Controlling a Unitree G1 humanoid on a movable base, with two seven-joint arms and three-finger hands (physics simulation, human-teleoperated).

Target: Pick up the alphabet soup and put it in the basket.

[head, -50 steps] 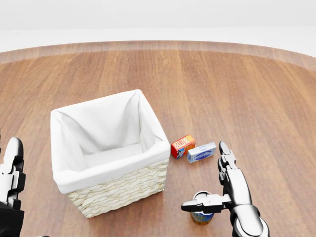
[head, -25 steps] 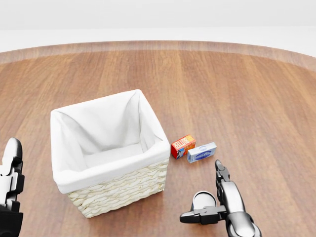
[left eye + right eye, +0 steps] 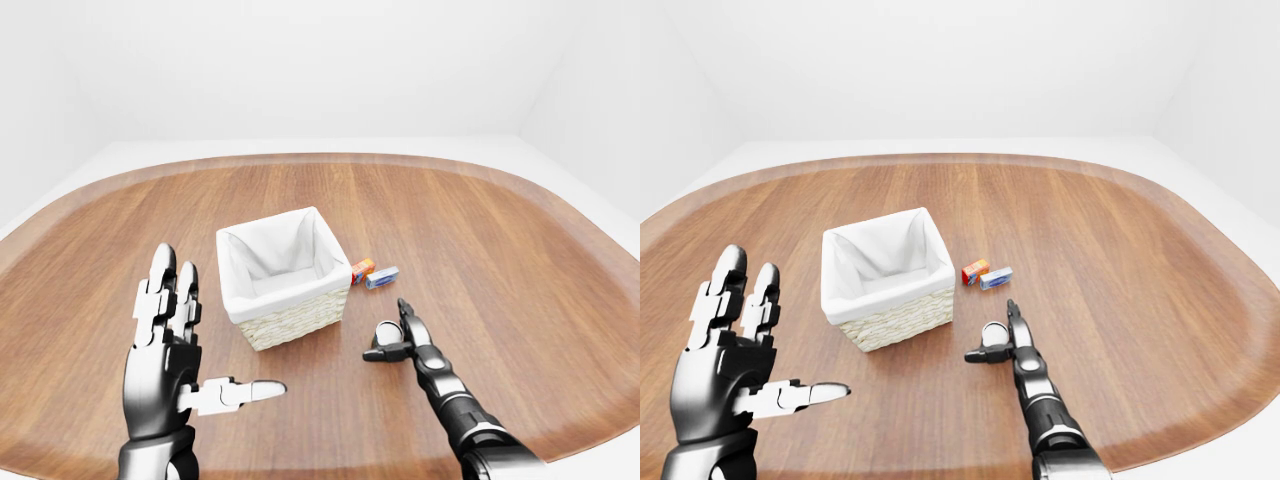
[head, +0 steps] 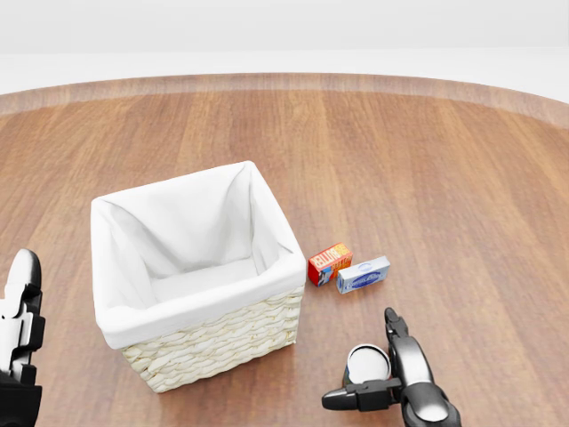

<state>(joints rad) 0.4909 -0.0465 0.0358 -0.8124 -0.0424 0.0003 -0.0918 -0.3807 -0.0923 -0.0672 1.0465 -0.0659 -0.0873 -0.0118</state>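
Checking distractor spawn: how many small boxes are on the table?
2. The red box lies just right of the basket in the head view; the blue-white box lies right beside it. Nothing else boxlike shows, though the basket could hide one.

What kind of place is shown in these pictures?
Probably a bare simulated test room, not a home: a large rounded wooden table, plain white walls, and only a lined basket with a few groceries.
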